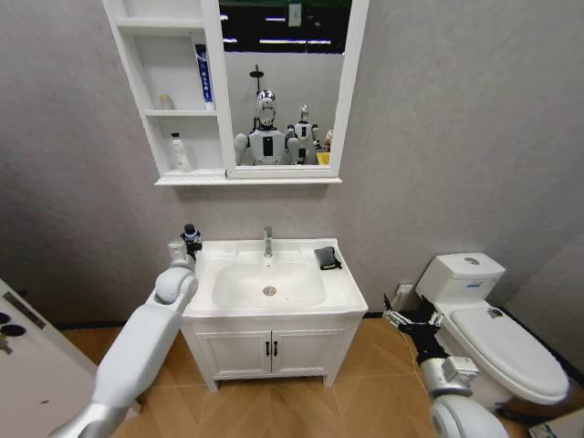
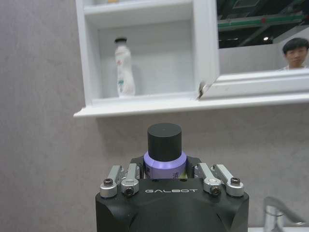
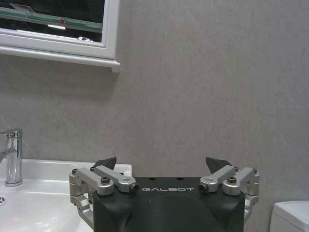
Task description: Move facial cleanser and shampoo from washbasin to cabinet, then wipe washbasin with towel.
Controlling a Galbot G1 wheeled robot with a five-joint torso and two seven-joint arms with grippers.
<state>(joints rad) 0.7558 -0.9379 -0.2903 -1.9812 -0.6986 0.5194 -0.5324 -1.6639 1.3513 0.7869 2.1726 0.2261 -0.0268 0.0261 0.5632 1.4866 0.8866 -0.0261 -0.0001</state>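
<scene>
Left claw grips bottle at washbasin's left edge.

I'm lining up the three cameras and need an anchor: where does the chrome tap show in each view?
Head view: the chrome tap stands at the back rim of the washbasin, centred above the bowl.
Left wrist view: its spout shows at the frame's lower corner, beside the left gripper, which is shut on a purple bottle with a black cap.
Right wrist view: it stands at the picture's edge, beyond the open right gripper.
Shared landmark: the white-framed mirror.
</scene>
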